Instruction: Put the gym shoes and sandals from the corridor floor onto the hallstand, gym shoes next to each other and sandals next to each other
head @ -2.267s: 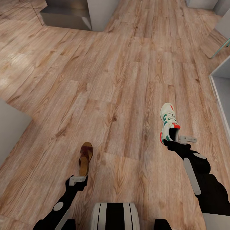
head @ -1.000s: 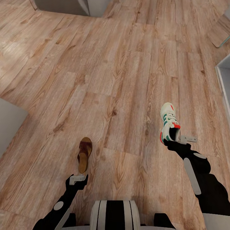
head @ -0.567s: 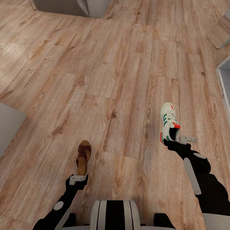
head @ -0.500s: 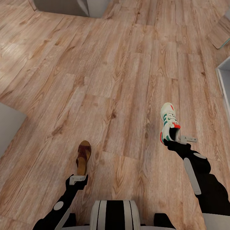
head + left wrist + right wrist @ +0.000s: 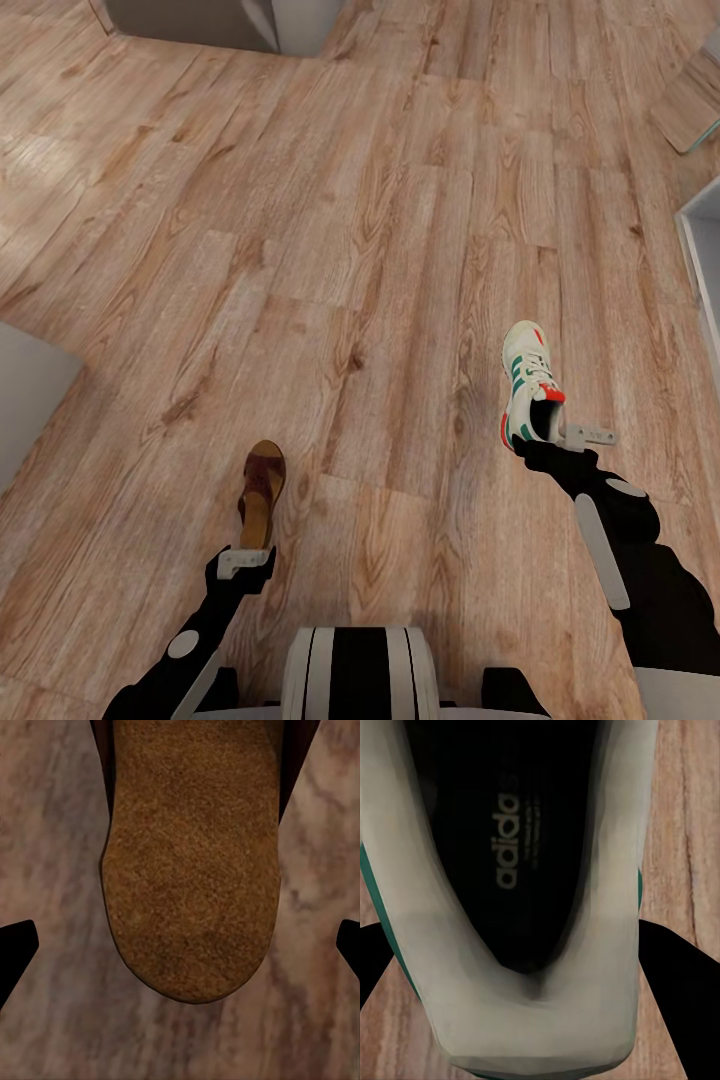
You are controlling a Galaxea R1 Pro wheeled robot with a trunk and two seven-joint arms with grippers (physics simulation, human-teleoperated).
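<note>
The left hand (image 5: 244, 561) is open around the heel of a dark brown woven-leather sandal with a tan sole (image 5: 260, 492), its fingertips apart on both sides of the heel. Farther off, the right hand (image 5: 560, 436) clamps the heel of a cream-white lace-up sneaker with green stripes (image 5: 526, 392). Only the sneaker hangs above the light wood-plank floor (image 5: 380, 250)

Wood-plank corridor floor (image 5: 400, 220), light brown, seen from above.
Grey-white furniture base (image 5: 200, 22) at far edge, grey wall corner (image 5: 25, 385) on left, white unit edge (image 5: 700, 250) on right; soft glare on floor at far left.
</note>
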